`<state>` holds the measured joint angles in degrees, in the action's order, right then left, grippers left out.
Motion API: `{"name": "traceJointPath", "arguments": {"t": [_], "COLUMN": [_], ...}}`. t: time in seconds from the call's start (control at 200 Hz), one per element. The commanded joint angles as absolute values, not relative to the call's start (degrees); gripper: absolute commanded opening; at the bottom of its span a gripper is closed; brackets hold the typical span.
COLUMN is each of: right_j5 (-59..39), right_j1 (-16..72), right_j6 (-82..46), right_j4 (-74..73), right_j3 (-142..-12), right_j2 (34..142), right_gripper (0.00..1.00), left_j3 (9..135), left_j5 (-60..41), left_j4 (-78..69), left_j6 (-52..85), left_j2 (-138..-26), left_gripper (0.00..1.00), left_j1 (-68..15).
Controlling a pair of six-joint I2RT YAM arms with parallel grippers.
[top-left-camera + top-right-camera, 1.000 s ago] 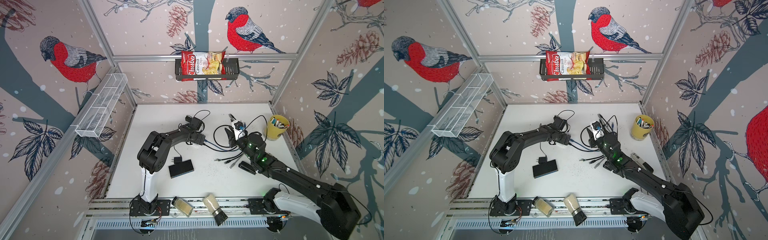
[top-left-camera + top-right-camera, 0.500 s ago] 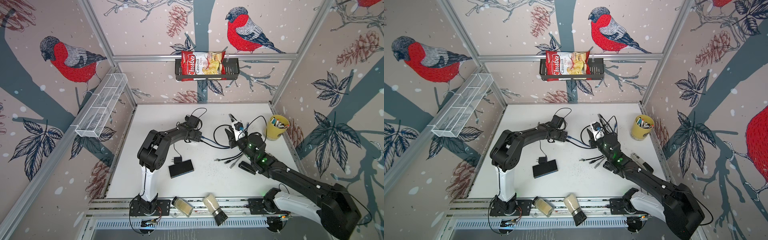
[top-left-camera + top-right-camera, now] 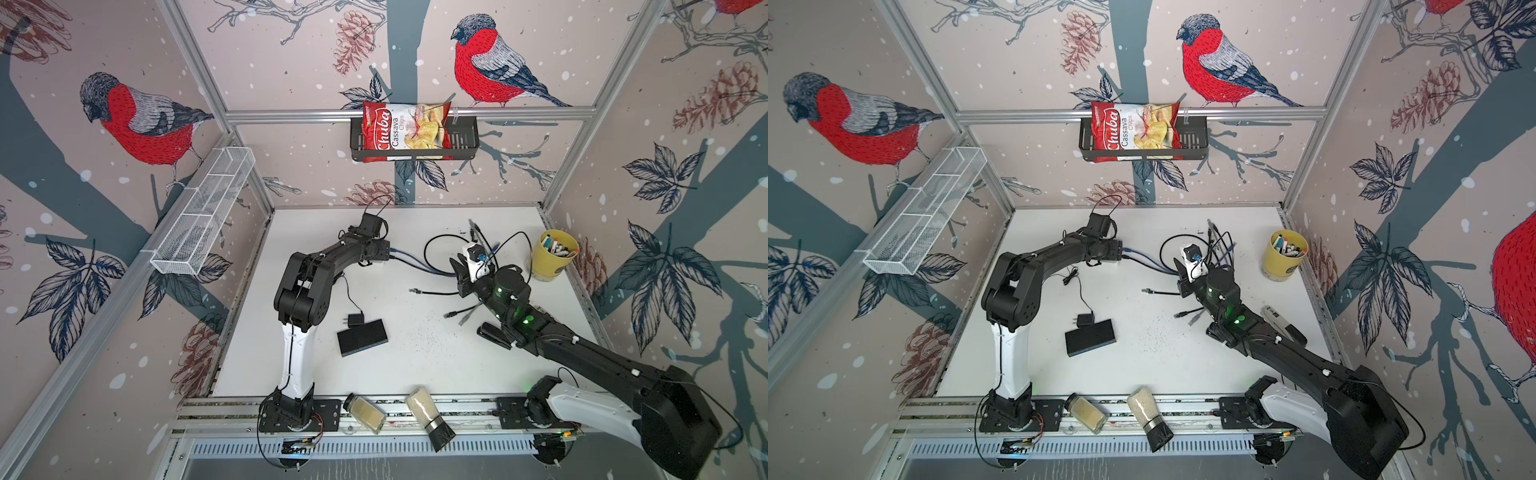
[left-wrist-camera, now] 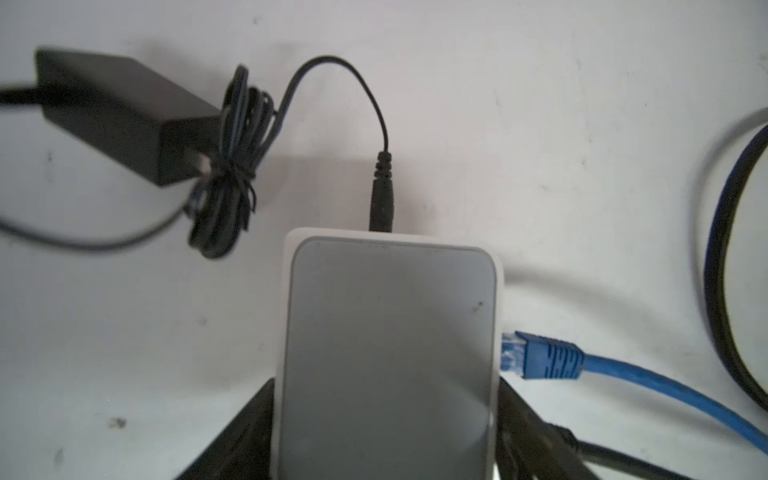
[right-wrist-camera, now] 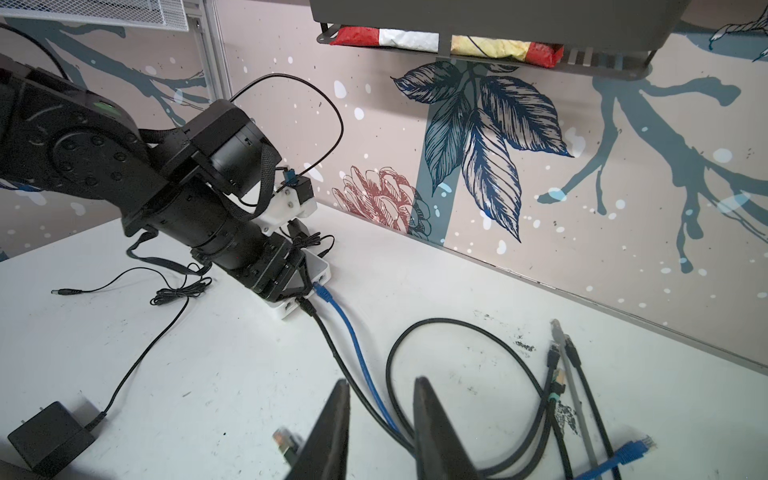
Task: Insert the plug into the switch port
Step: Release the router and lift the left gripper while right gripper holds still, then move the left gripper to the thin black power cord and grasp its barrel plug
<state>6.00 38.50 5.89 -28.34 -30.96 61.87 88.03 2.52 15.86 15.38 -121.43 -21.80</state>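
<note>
white table (image 3: 415, 365), bird-print walls all round. left hand (image 4: 386, 395) was closed on the white switch (image 4: 390, 316), one dark finger against each long side, switch lying flat on the table. blue plug (image 4: 540, 359) sat at a port on the switch's side, its clear tip at the opening; depth of seating could not be told. black power lead (image 4: 382, 199) met the switch's end. right hand (image 5: 381, 384) hung near the loose cables (image 5: 557, 374), fingers partly apart, gripping nothing.
</note>
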Motion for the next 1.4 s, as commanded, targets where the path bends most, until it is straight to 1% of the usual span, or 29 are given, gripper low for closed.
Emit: {"name": "traceJointPath", "arguments": {"t": [0.0,0.09,0.15,0.435,0.515,0.53,0.545,0.55,0.555,0.56,0.565,0.57,0.58,0.59,0.69,0.735,0.77,0.825,0.915,0.99,1.126,1.396], "right_j5": [6.3,6.31,6.28,7.17,8.96,9.65,10.02,10.11,10.15,10.22,10.16,10.09,10.04,10.02,8.19,10.96,13.91,16.81,17.51,18.14,14.54,9.39], "right_j1": [38.58,38.67,38.67,38.84,39.47,39.73,39.85,39.92,40.0,40.04,40.1,40.13,40.22,40.31,40.54,40.84,40.87,40.87,40.68,40.53,40.17,41.11], "right_j6": [5.01,5.05,5.1,4.06,3.98,3.96,4.0,4.11,4.16,4.28,4.38,4.48,4.61,4.71,3.56,0.14,-2.57,-4.79,-6.41,-9.34,-11.05,-11.25], "right_j4": [-28.13,-28.08,-28.12,-28.45,-28.72,-29.0,-29.2,-29.23,-29.29,-29.37,-29.41,-29.47,-29.52,-29.59,-29.17,-29.52,-29.18,-25.01,-15.87,-12.88,-11.52,-10.37], "right_j3": [-31.2,-31.2,-31.21,-32.67,-33.05,-33.05,-33.05,-33.05,-33.05,-33.05,-33.09,-33.07,-33.12,-33.13,-33.59,-33.78,-34.24,-36.4,-41.68,-43.33,-43.78,-43.27], "right_j2": [61.62,61.61,61.65,62.14,61.81,61.68,61.63,61.62,61.57,61.55,61.54,61.53,61.52,61.48,61.6,61.9,62.25,63.51,66.53,67.99,68.87,69.37], "right_gripper": [0.28,0.28,0.28,0.28,0.31,0.35,0.42,0.46,0.56,0.77,0.86,0.93,0.98,1.0,0.99,1.0,1.0,1.0,0.99,0.99,0.99,0.99], "left_j3": [89.73,88.72,87.59,82.82,79.82,79.1,78.24,77.97,77.66,77.32,77.07,76.72,76.05,75.31,70.73,68.85,67.24,64.59,59.54,55.65,49.79,43.44], "left_j5": [2.09,1.76,1.51,1.51,1.58,1.7,1.75,1.8,1.82,1.88,1.91,1.96,2.12,2.24,4.65,8.0,8.33,7.93,7.02,5.66,6.34,18.69], "left_j4": [16.89,16.41,15.45,11.7,9.45,8.9,8.3,8.02,7.79,7.5,7.18,7.02,6.37,5.94,3.39,3.35,3.08,2.46,1.19,1.51,3.46,14.56], "left_j6": [14.36,13.8,13.46,13.32,14.07,14.36,14.63,14.74,14.88,14.96,15.08,15.19,15.4,15.71,18.12,19.97,20.32,21.66,24.58,27.39,29.76,37.96], "left_j2": [-122.51,-121.96,-121.03,-113.3,-109.47,-108.79,-107.7,-107.42,-107.1,-106.81,-106.49,-106.16,-105.53,-104.89,-99.75,-97.48,-95.63,-92.78,-87.75,-84.0,-78.97,-71.99], "left_gripper": [0.82,0.9,0.97,0.98,0.97,0.98,0.97,0.98,0.98,0.98,0.98,0.98,0.98,0.98,0.98,0.98,0.98,0.97,0.98,0.97,0.98,0.97], "left_j1": [-21.72,-21.72,-21.76,-21.8,-21.88,-21.88,-21.91,-21.9,-21.89,-21.89,-21.89,-21.89,-21.88,-21.88,-22.05,-22.56,-22.76,-22.85,-22.76,-22.77,-22.69,-22.14]}}
